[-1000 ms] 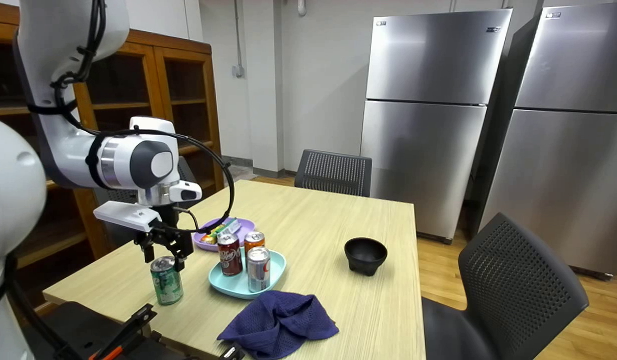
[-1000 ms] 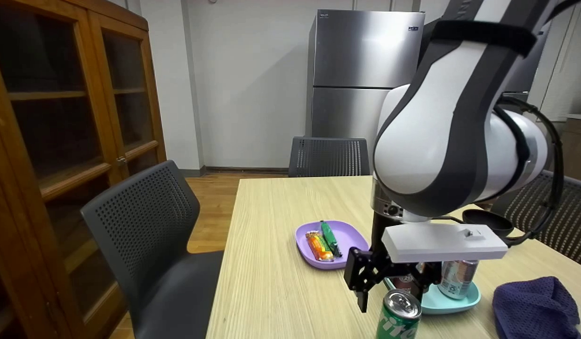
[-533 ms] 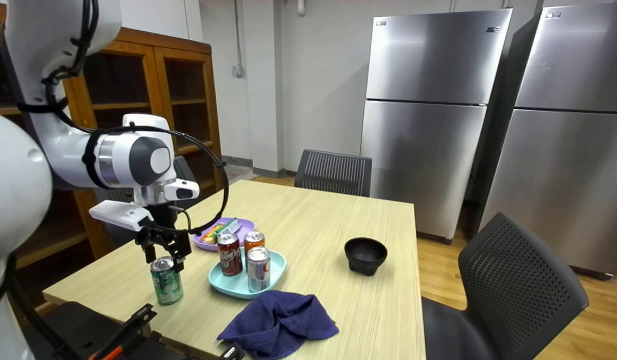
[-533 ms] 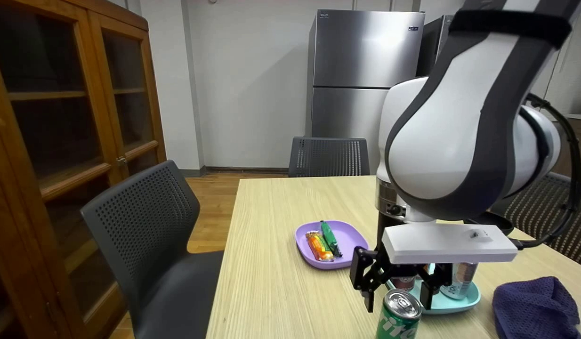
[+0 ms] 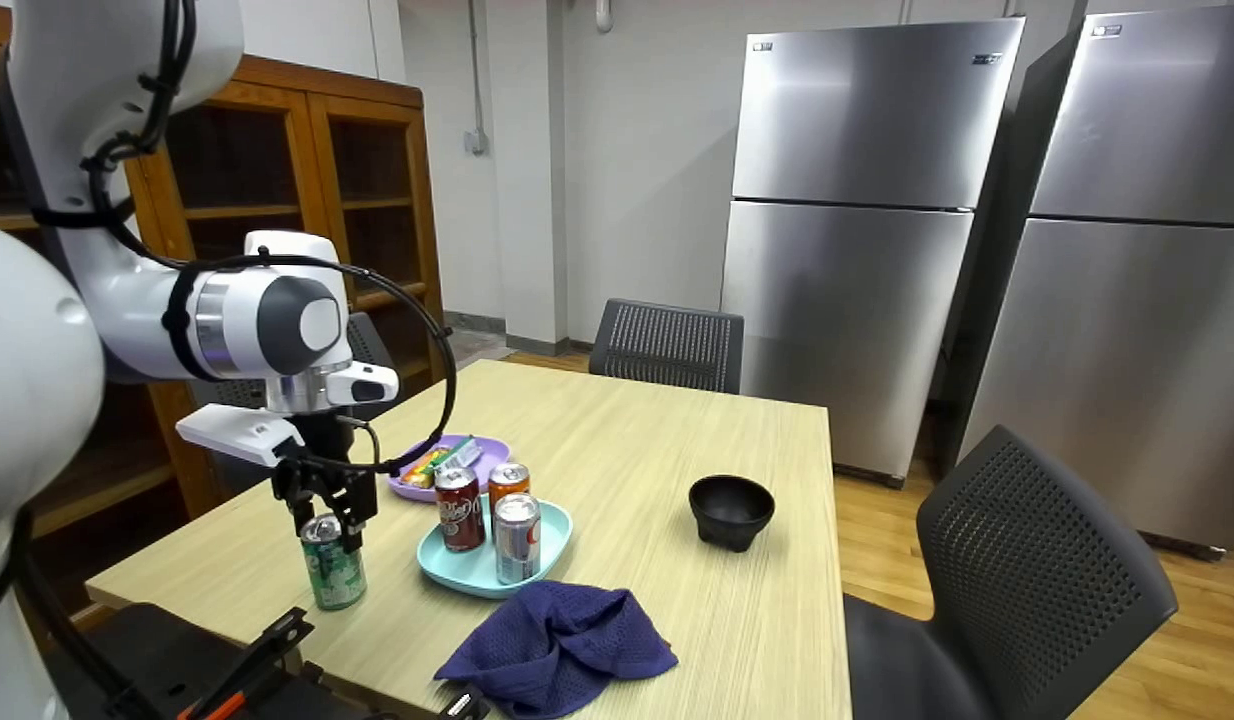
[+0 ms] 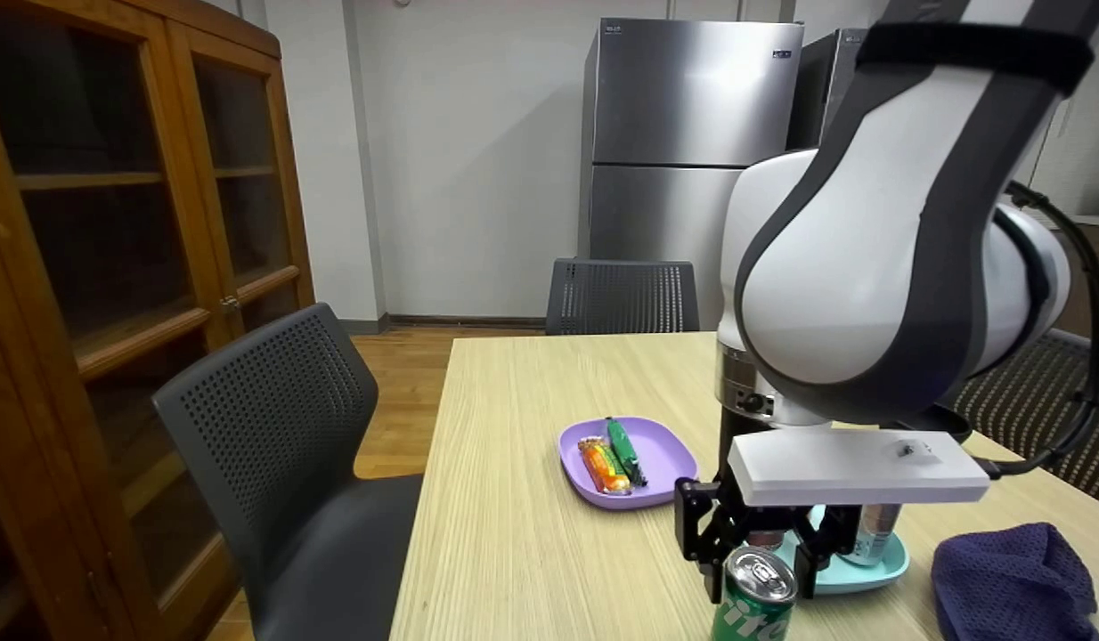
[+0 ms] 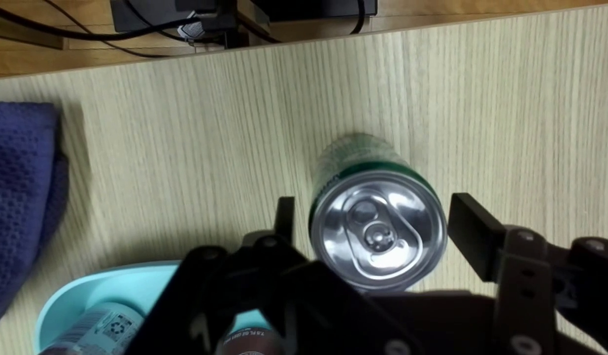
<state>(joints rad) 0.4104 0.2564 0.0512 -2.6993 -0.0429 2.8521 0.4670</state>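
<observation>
Black two-finger gripper point(image 6: 760, 577) is spread wide, straddling the top of an upright green cylindrical metal can point(image 7: 377, 219) on the pale wood-grain table point(image 7: 185, 148). From the can, in the wrist view: turquoise plastic tray point(image 7: 134, 282) at eight o'clock, bearing metal drink cans point(image 7: 107, 330); navy waffle-weave cloth point(image 7: 18, 187) at nine o'clock.

The green cylindrical metal can point(image 7: 375, 217), silver-topped and looking unopened, stands upright near one edge of the pale wood-grain table point(image 5: 627, 450).

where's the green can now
In the wrist view, the green can stands right of centre, between the fingers of the open claw; the teal tray is at lower left.
</observation>
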